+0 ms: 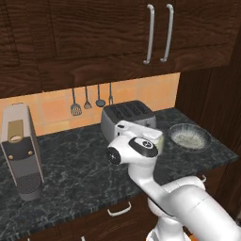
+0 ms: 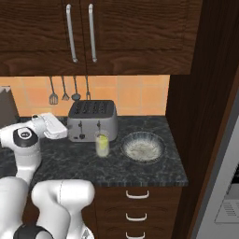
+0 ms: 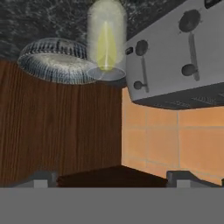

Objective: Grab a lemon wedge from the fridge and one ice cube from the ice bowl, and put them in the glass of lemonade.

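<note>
On the dark counter, the glass (image 2: 102, 144) stands upright between toaster (image 2: 92, 120) and ice bowl (image 2: 143, 146), with the lemon wedge (image 3: 105, 49) inside, its long axis along the glass. Whitish ice fills the bowl. The gripper (image 3: 112, 177) is spread, holding nothing.

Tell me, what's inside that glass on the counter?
The glass of lemonade holds pale yellowish liquid, and the hand view shows a bright yellow lemon wedge standing in it. No ice cube is visible; the cloudy drink could hide one. The ice bowl sits beside it.
</note>
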Available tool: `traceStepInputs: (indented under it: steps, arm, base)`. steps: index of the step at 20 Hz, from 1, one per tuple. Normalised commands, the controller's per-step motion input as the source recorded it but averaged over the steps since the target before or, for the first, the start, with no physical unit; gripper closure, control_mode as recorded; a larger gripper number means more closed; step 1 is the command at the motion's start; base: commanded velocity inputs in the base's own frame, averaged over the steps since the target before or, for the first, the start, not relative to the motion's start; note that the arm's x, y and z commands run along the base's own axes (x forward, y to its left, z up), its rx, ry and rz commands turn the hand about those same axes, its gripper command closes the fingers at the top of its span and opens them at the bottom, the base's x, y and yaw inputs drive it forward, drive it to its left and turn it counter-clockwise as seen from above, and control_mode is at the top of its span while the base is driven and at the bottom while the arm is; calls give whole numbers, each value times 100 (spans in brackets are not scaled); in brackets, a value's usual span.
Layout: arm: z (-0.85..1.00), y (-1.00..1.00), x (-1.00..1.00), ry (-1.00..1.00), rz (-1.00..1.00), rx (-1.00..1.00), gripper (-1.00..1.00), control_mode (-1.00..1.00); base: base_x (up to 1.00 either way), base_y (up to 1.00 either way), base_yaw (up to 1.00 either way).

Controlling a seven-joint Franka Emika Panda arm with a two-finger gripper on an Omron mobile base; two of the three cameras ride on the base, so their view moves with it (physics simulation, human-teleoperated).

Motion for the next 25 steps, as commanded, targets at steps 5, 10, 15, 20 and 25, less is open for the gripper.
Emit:
traceStepInputs:
  steps: [5, 10, 15, 20, 25]
  arm:
    - [44, 85, -91, -8, 0, 0, -100, -100]
    - [22, 72, -96, -2, 0, 0, -100, -100]
    - [25, 50, -71, 0, 0, 3, -100, -100]
    - [4, 2, -39, -4, 0, 14, -100, -100]
    - [5, -44, -14, -8, 0, 22, -100, -100]
  base:
    - [0, 0, 0]
    - [0, 0, 0]
    - [0, 0, 0]
    - [0, 0, 0]
    - [0, 0, 0]
